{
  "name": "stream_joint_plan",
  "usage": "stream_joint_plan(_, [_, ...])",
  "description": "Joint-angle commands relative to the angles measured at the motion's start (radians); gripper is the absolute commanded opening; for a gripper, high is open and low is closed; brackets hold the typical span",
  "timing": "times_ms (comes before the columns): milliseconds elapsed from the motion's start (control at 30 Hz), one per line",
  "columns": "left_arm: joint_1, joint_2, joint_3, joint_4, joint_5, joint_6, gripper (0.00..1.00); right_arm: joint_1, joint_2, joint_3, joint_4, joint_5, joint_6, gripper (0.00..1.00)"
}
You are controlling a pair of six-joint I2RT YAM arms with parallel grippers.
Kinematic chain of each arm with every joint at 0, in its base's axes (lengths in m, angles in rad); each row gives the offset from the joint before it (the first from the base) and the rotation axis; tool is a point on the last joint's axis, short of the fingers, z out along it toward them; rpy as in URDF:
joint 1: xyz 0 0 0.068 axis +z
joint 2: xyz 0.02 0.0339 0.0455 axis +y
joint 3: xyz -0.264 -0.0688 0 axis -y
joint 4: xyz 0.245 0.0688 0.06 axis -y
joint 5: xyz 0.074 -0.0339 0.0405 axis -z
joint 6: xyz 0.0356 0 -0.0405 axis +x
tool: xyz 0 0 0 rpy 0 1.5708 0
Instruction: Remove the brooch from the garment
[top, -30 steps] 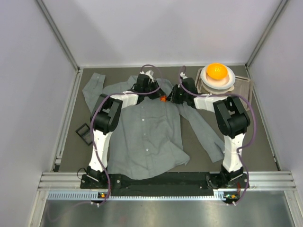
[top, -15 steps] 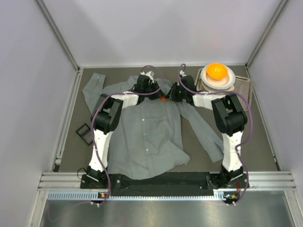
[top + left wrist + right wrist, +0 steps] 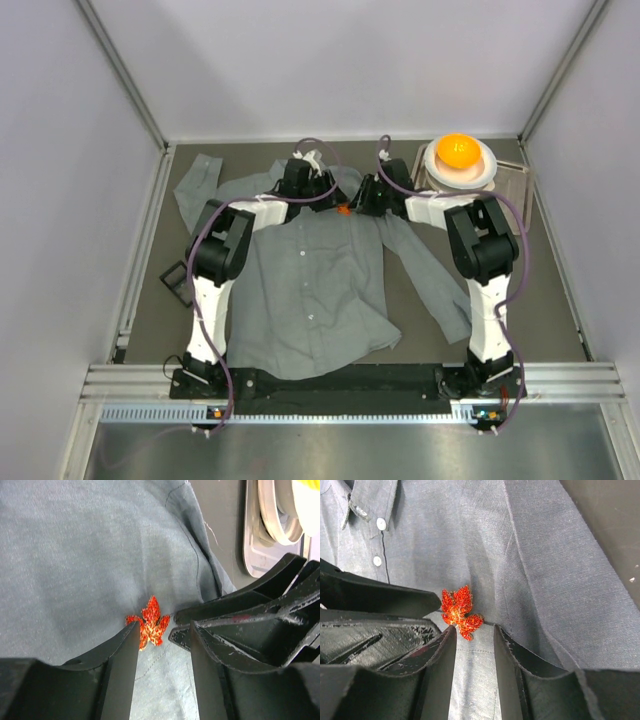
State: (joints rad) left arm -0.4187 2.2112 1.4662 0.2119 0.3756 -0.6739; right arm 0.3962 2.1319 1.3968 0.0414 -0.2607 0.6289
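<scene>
The grey button-up shirt [image 3: 310,280] lies flat on the dark table. The brooch [image 3: 344,209], a small orange-red leaf, is pinned near the collar; it also shows in the left wrist view [image 3: 149,623] and the right wrist view [image 3: 459,612]. My left gripper [image 3: 161,630] is open, its tips on the cloth with the brooch just beyond its left finger. My right gripper [image 3: 474,629] is open, its tips on the cloth just below the brooch. The two grippers face each other across the brooch, their fingers nearly touching.
A white bowl [image 3: 478,172] holding an orange ball [image 3: 458,150] stands on a grey tray [image 3: 518,180] at the back right. A small black frame [image 3: 177,281] lies left of the shirt. Walls enclose the table on three sides.
Both grippers have stayed nearly in place at the brooch. The shirt has not visibly moved.
</scene>
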Motion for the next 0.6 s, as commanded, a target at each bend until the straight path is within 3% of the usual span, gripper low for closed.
stream_joint_plan(0, [-0.008,-0.079,-0.035,0.001,0.034,0.02,0.49,-0.011,0.025,0.054,0.026,-0.008,-0.003,0.37])
stream_joint_plan(567, [0.001,-0.039,-0.095,0.012,-0.017,0.016,0.42,-0.01,0.083,0.094,0.061,-0.106,0.045,0.37])
